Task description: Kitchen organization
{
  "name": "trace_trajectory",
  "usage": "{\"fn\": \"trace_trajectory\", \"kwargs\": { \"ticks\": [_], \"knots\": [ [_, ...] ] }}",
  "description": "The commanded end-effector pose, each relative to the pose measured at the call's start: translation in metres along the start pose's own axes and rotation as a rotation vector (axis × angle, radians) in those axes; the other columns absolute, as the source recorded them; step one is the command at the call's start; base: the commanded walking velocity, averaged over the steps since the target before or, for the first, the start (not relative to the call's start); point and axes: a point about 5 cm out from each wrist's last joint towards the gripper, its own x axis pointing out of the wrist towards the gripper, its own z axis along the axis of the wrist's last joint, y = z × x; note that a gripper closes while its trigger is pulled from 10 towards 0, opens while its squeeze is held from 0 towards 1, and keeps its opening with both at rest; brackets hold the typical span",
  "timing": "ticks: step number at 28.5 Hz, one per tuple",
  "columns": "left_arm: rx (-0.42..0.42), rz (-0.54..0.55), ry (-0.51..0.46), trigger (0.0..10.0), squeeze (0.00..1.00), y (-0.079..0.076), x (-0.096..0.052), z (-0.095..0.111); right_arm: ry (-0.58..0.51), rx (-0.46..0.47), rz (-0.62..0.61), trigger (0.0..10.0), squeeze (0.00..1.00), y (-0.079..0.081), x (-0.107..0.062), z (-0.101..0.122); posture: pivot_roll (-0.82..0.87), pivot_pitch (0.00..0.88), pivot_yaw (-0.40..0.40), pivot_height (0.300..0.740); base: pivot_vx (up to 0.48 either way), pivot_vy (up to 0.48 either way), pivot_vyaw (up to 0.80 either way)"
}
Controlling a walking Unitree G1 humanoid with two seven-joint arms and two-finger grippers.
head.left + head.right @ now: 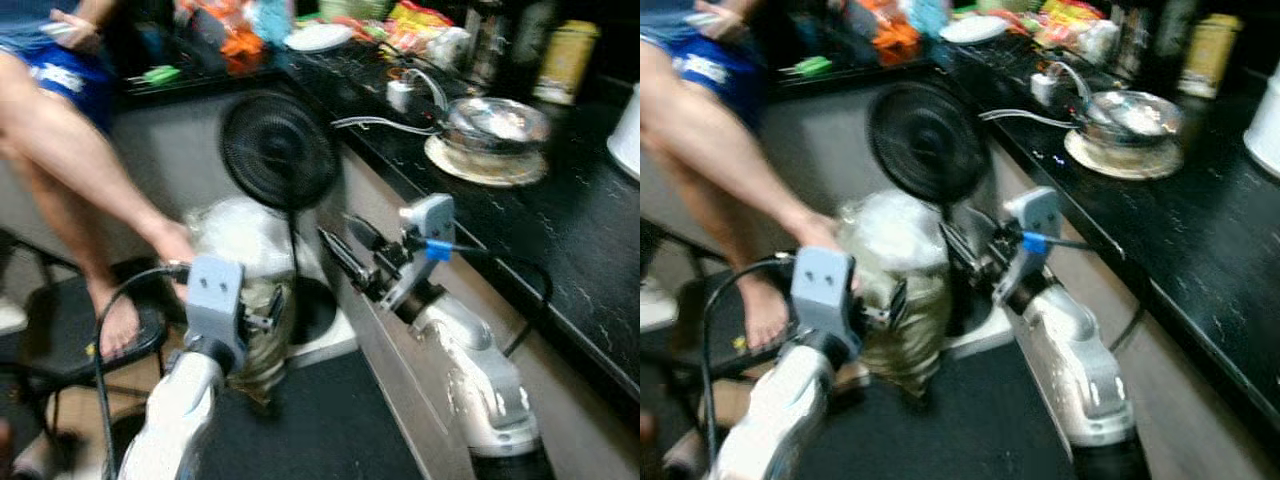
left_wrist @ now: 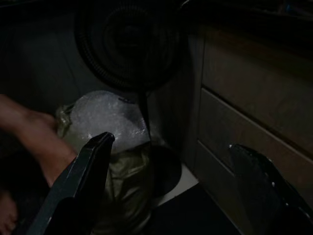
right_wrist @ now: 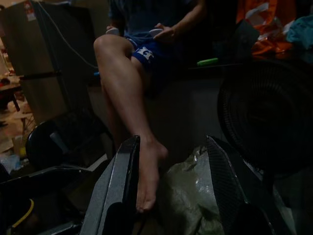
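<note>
Claws: left (image 2: 166,161) and right (image 3: 173,171) both spread, empty; plastic bag (image 1: 240,235) blurred, fan (image 1: 278,150) behind

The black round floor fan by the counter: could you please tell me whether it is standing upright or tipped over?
Upright. The black round floor fan stands on its thin pole, its grille facing outward.

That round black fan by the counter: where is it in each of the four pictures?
Left eye view: fan, upper middle, against the counter front.
Right eye view: fan, upper middle.
Left wrist view: dark, top centre.
Right wrist view: right side.
Shared landmark: the pale plastic bag just below the fan.
</note>
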Motion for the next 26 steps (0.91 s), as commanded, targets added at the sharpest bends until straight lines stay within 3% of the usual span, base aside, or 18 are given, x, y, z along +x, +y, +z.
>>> {"fn": "trace_trajectory", "kwargs": {
  "ticks": [1,21,26],
  "knots": [
    [0.015,0.012,0.012,10.0,0.00,0.0034,-0.0010,-0.0038,-0.001,0.024,0.012,10.0,0.00,0.0027,0.0004,-0.0025,0.07,0.000,0.015,0.740,0.379,0.000,0.00],
    [0.019,0.002,0.007,10.0,0.00,0.0027,0.0002,-0.0036,0.007,0.085,-0.036,10.0,0.00,-0.0036,0.0015,-0.0047,0.07,0.000,0.018,0.740,0.380,0.000,0.00],
    [0.003,0.017,0.011,10.0,0.00,0.0043,0.0005,-0.0037,0.010,0.109,-0.044,10.0,0.00,-0.0051,0.0014,-0.0051,0.07,0.000,0.017,0.740,0.265,0.000,-0.73]
  ]
}}
